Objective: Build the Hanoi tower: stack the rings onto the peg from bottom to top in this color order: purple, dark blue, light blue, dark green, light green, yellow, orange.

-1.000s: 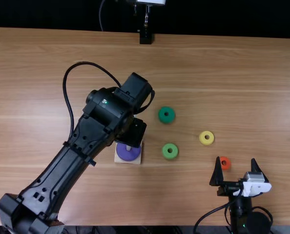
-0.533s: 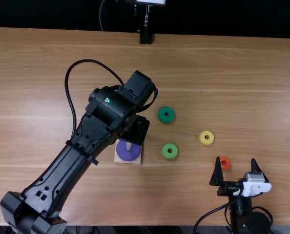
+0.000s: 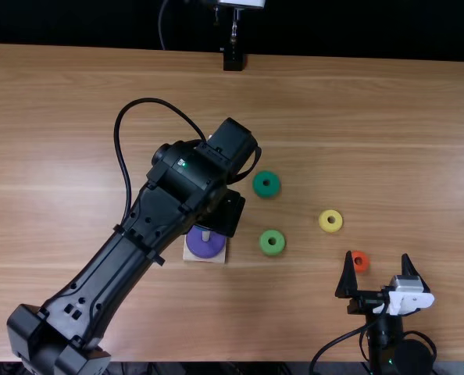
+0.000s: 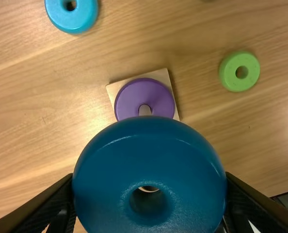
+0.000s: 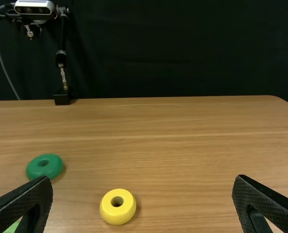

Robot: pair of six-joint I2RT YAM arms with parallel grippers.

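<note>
Holding the dark blue ring (image 4: 149,141) by opposite sides in the left claw (image 4: 149,194), leaving the centre hole free, presumably for threading over the peg (image 4: 144,110). Held above the surface (image 3: 372,101), near the base (image 4: 163,75). Purple ring (image 4: 129,99) around the peg, resting on the base, placed there as the bottom layer. Probably next: centre hole over peg, then lower level, to avoid catching on the tip.

Scattered singly around the base, likely for easy gripping: light green ring (image 3: 263,248) to its right, dark green ring (image 3: 266,173) right and beyond, yellow ring (image 3: 323,222) farther right, orange ring (image 3: 365,266) farthest right. Light blue ring (image 4: 88,14) also apart from the base. Right claw (image 3: 376,255) spread wide and empty, beside the orange ring, well right of the base, perhaps parked clear of the stacking. No readable lettering on rings or base.
</note>
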